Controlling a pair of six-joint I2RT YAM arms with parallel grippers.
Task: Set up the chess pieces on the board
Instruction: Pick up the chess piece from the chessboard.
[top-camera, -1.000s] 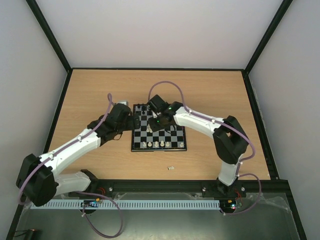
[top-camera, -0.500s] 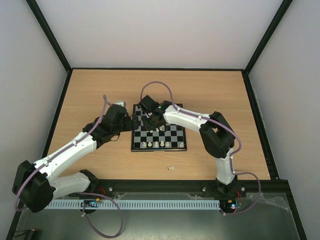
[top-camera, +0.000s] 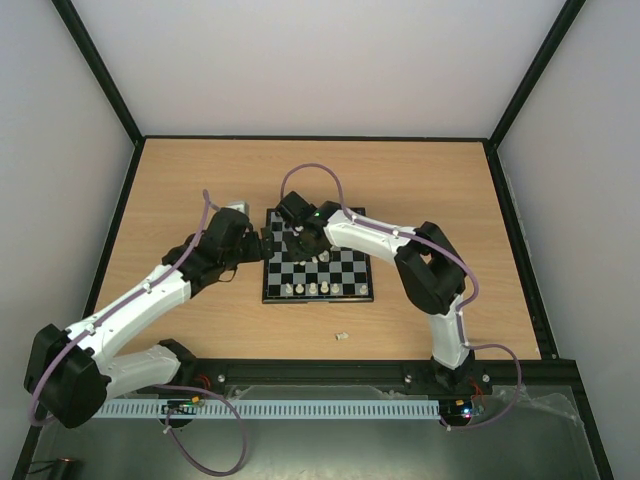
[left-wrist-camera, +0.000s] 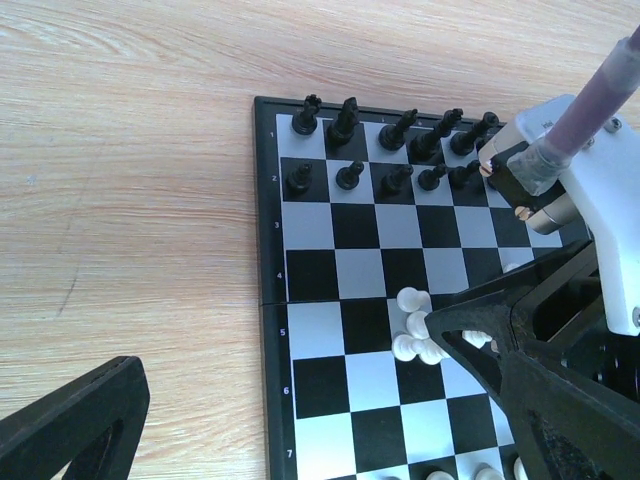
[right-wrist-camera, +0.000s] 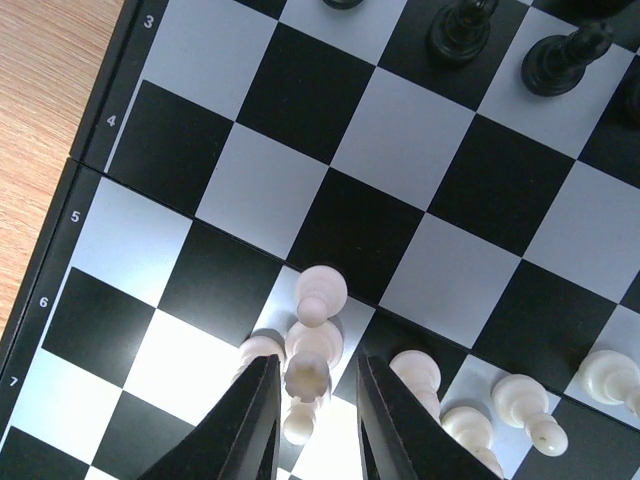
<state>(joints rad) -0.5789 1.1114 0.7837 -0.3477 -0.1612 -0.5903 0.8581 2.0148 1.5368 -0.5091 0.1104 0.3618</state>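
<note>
My right pincer (right-wrist-camera: 316, 364), narrowly spread, straddles a cream piece (right-wrist-camera: 306, 380) mid-board (right-wrist-camera: 255, 190), neighbours crowding close. My left pincer (left-wrist-camera: 282, 345) gapes wide over the board's left edge, bare counter (left-wrist-camera: 120, 150) beyond.

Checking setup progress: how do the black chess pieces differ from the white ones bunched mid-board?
The black pieces stand in two tidy rows at one end, one per square; the white pieces huddle together, several crowding shared squares. The right pincer straddles a white piece; no pincer is at a black one. Both groups are on the chessboard.
</note>
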